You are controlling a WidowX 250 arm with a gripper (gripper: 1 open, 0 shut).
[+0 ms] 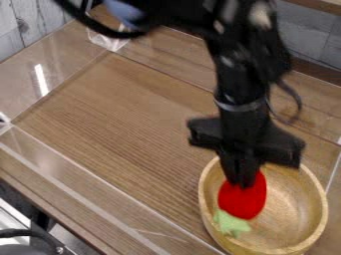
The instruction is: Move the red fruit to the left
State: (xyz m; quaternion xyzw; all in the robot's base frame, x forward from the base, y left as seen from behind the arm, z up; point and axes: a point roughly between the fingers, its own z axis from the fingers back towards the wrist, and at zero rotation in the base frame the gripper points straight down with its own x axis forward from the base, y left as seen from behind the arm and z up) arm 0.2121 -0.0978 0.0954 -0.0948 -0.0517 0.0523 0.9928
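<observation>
Gripper (245, 181) clamped on red fruit (241, 199) over wooden bowl (304, 217); lift clear of rim before travelling left.

**Around the bench: bowl, clear panels, dark cords**

A round wooden bowl (304, 221) sits at the near right corner of the bench (120, 120), whose top is brown wood grain running on a diagonal. Clear plastic panels (54, 164) stand along the edges of the bench, catching bright glints of light on the left side. At the far left corner a small clear plastic bracket (107, 33) rises in a V shape. Behind it is a pale planked wall (34, 25). At the bottom left, below the bench edge, lie some dark cords (24, 241), though the view there is too dim to say more.
</observation>
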